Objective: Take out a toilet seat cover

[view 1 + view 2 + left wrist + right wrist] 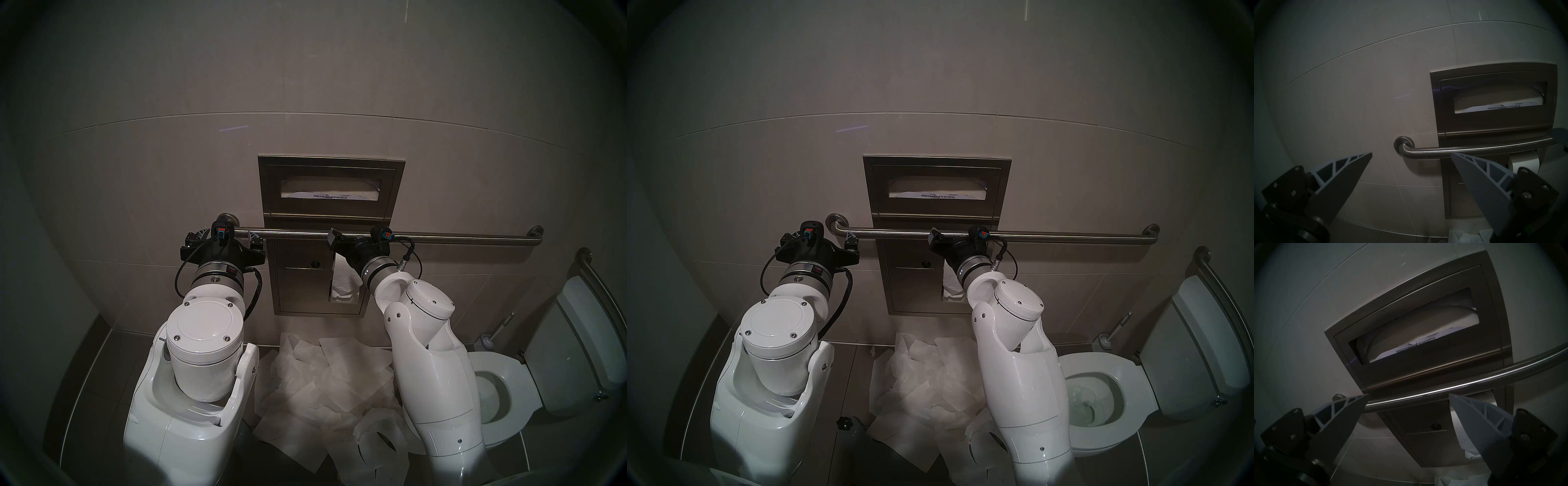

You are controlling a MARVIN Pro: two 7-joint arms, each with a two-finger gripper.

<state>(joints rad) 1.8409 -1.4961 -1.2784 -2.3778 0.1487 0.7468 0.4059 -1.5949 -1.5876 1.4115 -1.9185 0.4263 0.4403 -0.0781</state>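
The toilet seat cover (1412,327) is seen folded inside the slot of the steel dispenser (330,169) on the far wall, only its printed edge showing. The right gripper (1407,396) is held wide open and empty, level with the grab bar (1474,378) just below that slot. The left gripper (1411,155) is also spread wide and empty, off to the left near the bar's end. Trouble is easily pictured: the bar could be struck on the way in, or the toilet paper (342,278) hanging lower right could be caught instead. Thin tissue may be torn if pinched poorly. Loose sheets (322,380) are already strewn on the near floor.
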